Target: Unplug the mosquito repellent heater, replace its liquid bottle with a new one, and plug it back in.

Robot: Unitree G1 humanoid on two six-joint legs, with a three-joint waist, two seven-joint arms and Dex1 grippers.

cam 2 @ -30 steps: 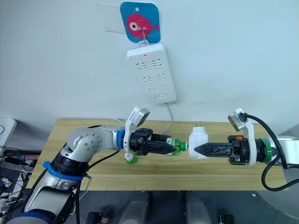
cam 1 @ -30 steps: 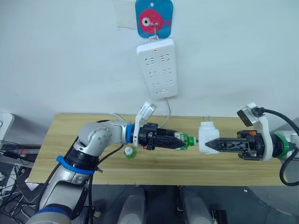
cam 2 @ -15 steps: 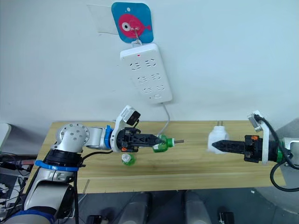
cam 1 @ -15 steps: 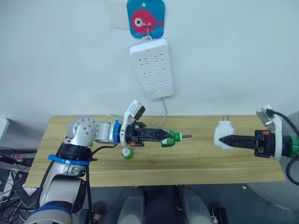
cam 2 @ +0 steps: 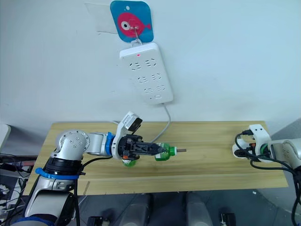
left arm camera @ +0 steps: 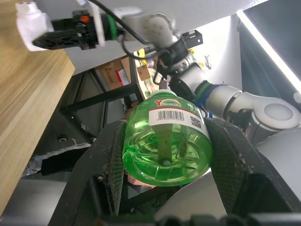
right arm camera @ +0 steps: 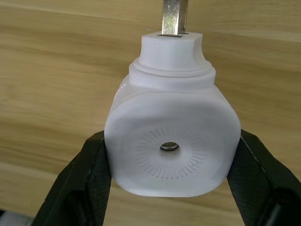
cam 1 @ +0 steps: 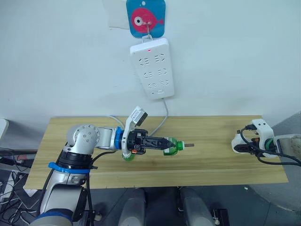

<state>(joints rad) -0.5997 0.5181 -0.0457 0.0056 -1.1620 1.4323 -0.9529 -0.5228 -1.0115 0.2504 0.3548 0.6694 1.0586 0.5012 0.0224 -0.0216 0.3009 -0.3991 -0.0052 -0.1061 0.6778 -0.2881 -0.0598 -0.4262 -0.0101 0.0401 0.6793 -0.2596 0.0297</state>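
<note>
From the head, the left hand gripped the green bottle over the surface. Its wrist showed fingers clamped on it. The right hand squeezed the mosquito repellent heater; it had been pulled off the green bottle.

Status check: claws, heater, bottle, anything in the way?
Left claw shut on green bottle, held over table. Right claw shut on heater, unplugged, bottle out. Second bottle under left claw. Nothing blocking power strip.
</note>
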